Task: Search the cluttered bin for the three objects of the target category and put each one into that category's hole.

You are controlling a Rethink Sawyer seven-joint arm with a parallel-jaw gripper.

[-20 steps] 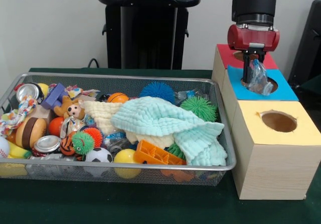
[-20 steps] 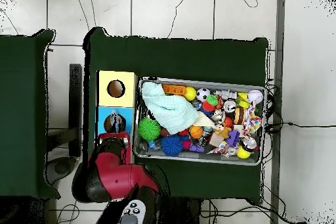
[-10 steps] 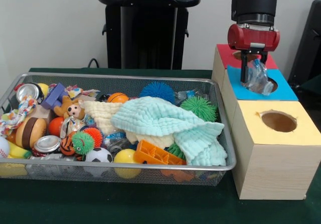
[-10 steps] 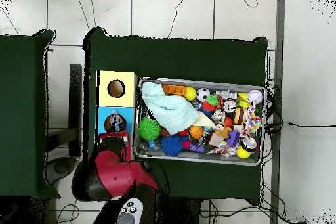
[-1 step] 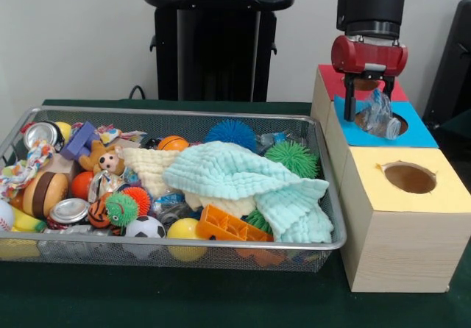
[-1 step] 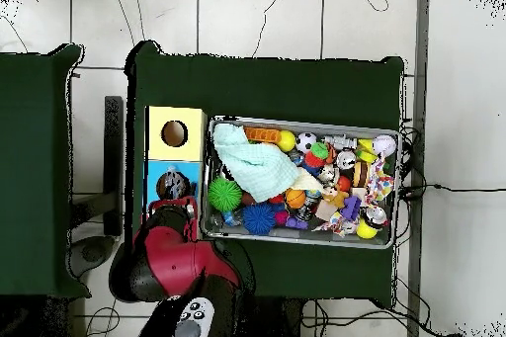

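A crumpled clear plastic bottle [image 5: 377, 115] lies tilted on the blue box [image 5: 419, 131], its lower end over the round hole. My gripper [image 5: 369, 107] hangs directly above it, open, with one finger [image 5: 349, 108] to the left of the bottle and the other behind its top. The bottle looks loose between the fingers. From overhead the bottle [image 6: 172, 185] shows in the blue box's [image 6: 194, 169] hole, and the red arm [image 6: 166, 259] covers the gripper. The wire bin [image 5: 184, 244] left of the boxes is full of toys, balls and cans.
A yellow box [image 5: 412, 210] with an empty hole stands in front of the blue one and a red box [image 5: 337, 79] behind it. A mint cloth [image 5: 243, 177] covers the bin's right half. Spiky balls, a soccer ball [image 5: 145, 227] and cans [image 5: 68, 210] crowd the rest.
The fingers have spread apart and let go of the bottle, which has settled onto the blue box's hole. The gripper has stayed at the same height.
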